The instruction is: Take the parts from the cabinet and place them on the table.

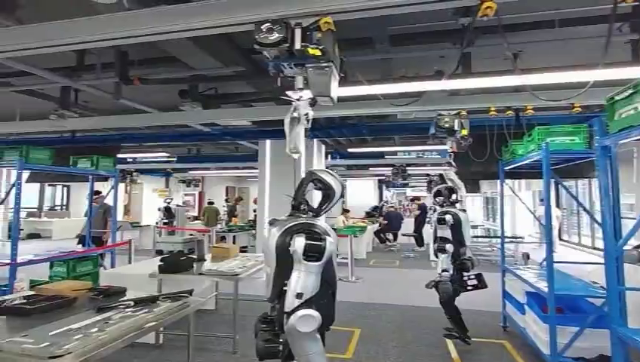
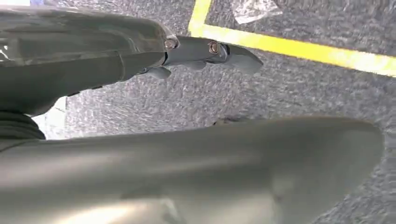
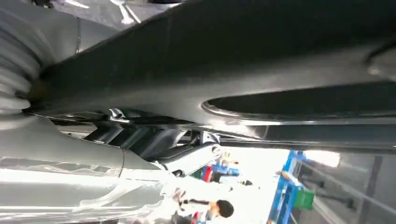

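In the left wrist view my left hand (image 2: 140, 56) hangs over grey carpet with its fingers (image 2: 210, 50) stretched out and nothing in them. The right wrist view has my right hand (image 3: 140, 142) curled up against a long dark part (image 3: 261, 60) with a shiny metal rim. The part lies across the hand and hides most of the fingers. The blue metal rack (image 1: 558, 249) stands at the right of the head view. At lower left is the grey table (image 1: 113, 332), carrying a black tray (image 1: 34, 303) and flat parts.
Another silver humanoid robot (image 1: 306, 271) stands just ahead at centre, and a second robot (image 1: 451, 256) is farther right beside the rack. Several people stand and sit in the background. Yellow floor lines (image 2: 299, 49) mark the carpet. A second table (image 1: 219, 268) holds a box.
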